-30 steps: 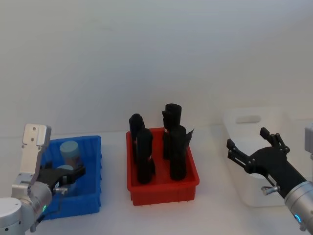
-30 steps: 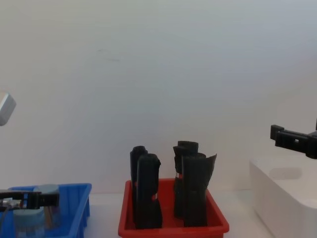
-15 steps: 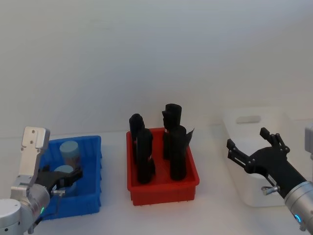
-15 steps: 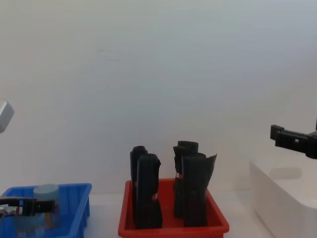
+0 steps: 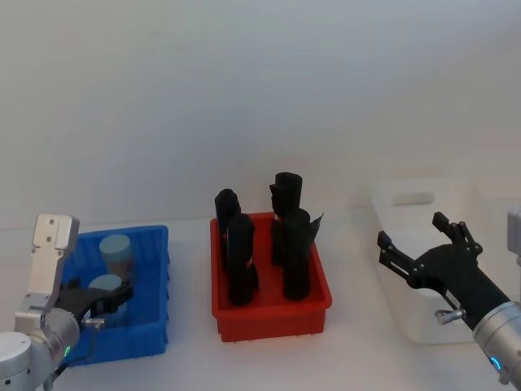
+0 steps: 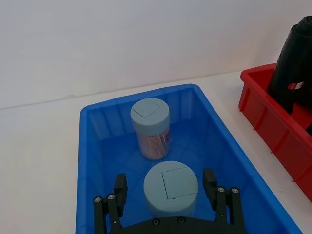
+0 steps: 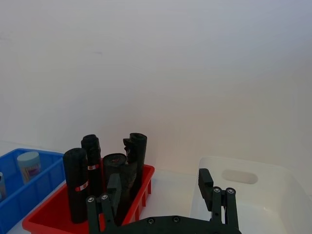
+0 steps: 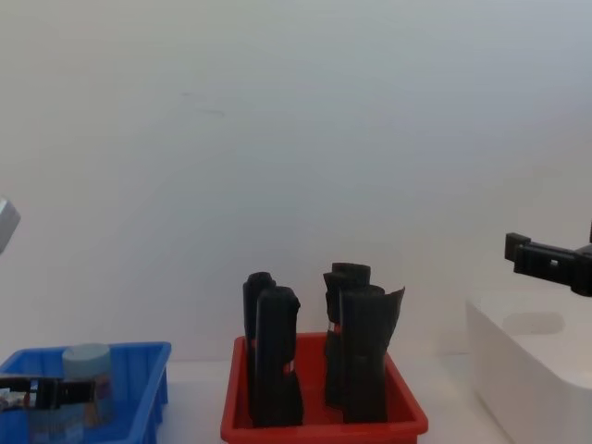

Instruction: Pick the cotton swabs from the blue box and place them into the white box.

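hidden: near jar [image 6: 170, 187] of cotton swabs, its body under its lid.
left gripper [image 6: 165, 181]: spread, astride that jar; we see no grip.
blue box [image 6: 90, 146]: far jar [image 6: 150, 119] at 12 o'clock.
right gripper [image 5: 411, 230]: spread, empty, before white box [image 5: 407, 322], 3 o'clock of red bin [image 5: 273, 314].

Plain white wall [image 5: 260, 106] behind a white tabletop [image 5: 191, 358], evenly and softly lit.

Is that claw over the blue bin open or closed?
Open: the left gripper holds its fingers spread either side of the nearer cotton swab jar.
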Motion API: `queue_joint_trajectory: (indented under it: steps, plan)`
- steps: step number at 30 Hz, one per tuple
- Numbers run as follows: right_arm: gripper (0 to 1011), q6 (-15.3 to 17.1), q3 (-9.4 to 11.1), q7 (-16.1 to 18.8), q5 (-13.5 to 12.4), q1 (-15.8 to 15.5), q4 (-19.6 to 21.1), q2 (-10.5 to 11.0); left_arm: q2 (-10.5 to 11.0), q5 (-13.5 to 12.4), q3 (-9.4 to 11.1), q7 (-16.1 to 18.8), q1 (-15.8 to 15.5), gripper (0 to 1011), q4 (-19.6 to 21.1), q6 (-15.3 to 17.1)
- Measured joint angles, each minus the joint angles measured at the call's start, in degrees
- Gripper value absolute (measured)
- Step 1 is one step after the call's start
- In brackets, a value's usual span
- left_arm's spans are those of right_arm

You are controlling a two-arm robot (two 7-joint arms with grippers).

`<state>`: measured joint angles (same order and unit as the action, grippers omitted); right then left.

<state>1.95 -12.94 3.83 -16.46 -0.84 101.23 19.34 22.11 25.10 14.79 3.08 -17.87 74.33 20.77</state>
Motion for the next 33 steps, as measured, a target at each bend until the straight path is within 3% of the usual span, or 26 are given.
queue_joint_trajectory:
  steps: [3,14,26,33]
  plan:
    - [1002,0.0,0.0,0.0,0.0,0.0,0.0,0.0,-0.05,0.36,-0.12,-0.52,-0.09,960,-0.43,-0.35]
    - [1002,0.0,0.0,0.0,0.0,0.0,0.0,0.0,-0.26,2.04,-0.58,-3.15,-0.4,650,-2.07,-2.27]
    - [1002,0.0,0.0,0.0,0.0,0.0,0.0,0.0,-0.38,2.92,-0.91,-5.1,-0.58,646,-2.82,-3.12]
    - [1002,0.0,0.0,0.0,0.0,0.0,0.0,0.0,-0.16,2.64,-1.07,-5.35,-0.18,646,-1.25,-3.91]
